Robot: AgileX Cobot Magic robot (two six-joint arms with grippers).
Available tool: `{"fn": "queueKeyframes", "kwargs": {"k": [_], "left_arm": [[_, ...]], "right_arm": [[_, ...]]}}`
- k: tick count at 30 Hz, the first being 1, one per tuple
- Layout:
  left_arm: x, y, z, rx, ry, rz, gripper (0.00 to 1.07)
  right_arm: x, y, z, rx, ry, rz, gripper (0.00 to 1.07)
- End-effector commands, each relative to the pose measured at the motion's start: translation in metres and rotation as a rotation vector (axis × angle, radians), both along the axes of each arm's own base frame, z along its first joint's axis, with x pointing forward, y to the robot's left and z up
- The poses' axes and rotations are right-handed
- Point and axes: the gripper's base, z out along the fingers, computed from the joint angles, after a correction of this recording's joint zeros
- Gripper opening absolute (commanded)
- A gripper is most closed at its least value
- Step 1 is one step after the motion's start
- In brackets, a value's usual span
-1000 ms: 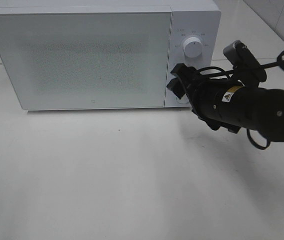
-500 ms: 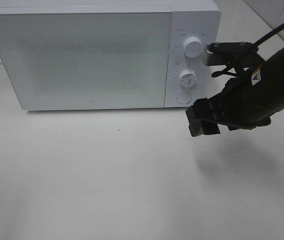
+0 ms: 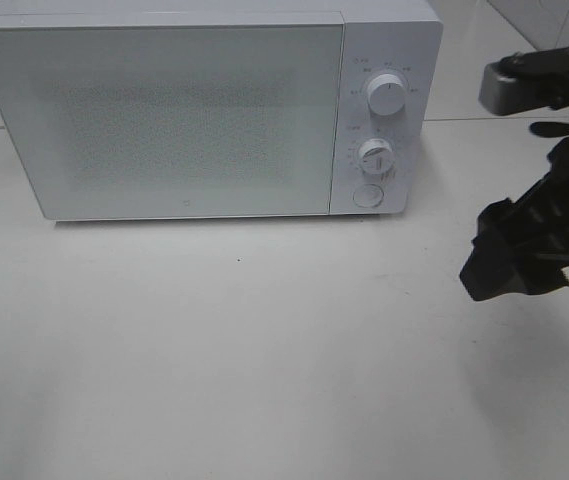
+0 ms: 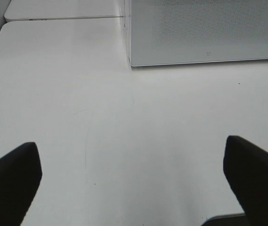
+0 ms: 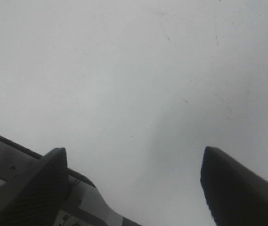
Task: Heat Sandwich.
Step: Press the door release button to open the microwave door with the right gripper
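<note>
The right end effector (image 3: pixel 509 262) hangs wide and empty above the worktop (image 3: pixel 214 350), the left end effector (image 4: pixel 131 179) likewise, both clear of the shut microwave (image 3: pixel 164 110) ahead of them, presumably because the unseen sandwich is heating inside.

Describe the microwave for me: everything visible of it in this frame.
The microwave is a white plastic-looking box with a wide speckled door, shut. A control strip right of the door carries an upper knob, a lower knob and a round button. It stands upright at the back of the white table; nothing else touches it.
</note>
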Motion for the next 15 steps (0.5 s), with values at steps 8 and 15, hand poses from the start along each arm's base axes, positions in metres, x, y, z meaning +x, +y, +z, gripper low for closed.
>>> {"fn": "queueKeyframes", "kwargs": {"k": [8,15], "left_arm": [[-0.004,0.0,-0.001,-0.001,-0.022,-0.002,1.04],[-0.004,0.0,-0.001,-0.001,-0.022,-0.002,1.04]], "right_arm": [[-0.069,-0.039,0.05,-0.006,-0.134,0.03,0.76],[-0.115,-0.064,0.062,0.021,-0.258,0.019,0.76]]}}
